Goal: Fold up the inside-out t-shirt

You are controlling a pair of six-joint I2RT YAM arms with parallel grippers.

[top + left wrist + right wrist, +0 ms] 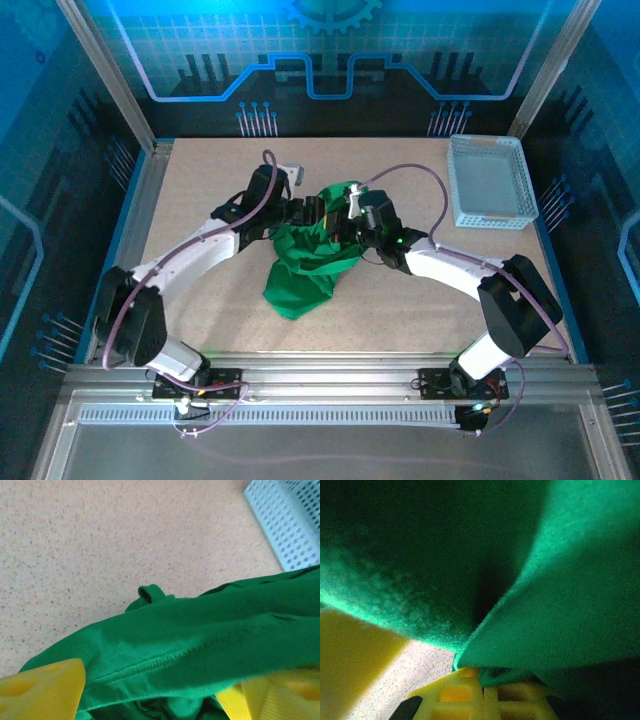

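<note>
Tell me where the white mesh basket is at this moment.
In the top external view the white mesh basket stands at the far right corner of the table, to the right of the green t-shirt and apart from it.

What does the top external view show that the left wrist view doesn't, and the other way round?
Top external: the left arm and right arm reaching in over the table. It takes in the whole shirt, bunched mid-table, its upper part raised where the arms meet and its lower part trailing on the surface.
Left wrist: a stitched seam close up, with cloth draped across the gap between the left gripper's yellow fingers, which stand apart.
Shared: shirt, basket, table.
</note>
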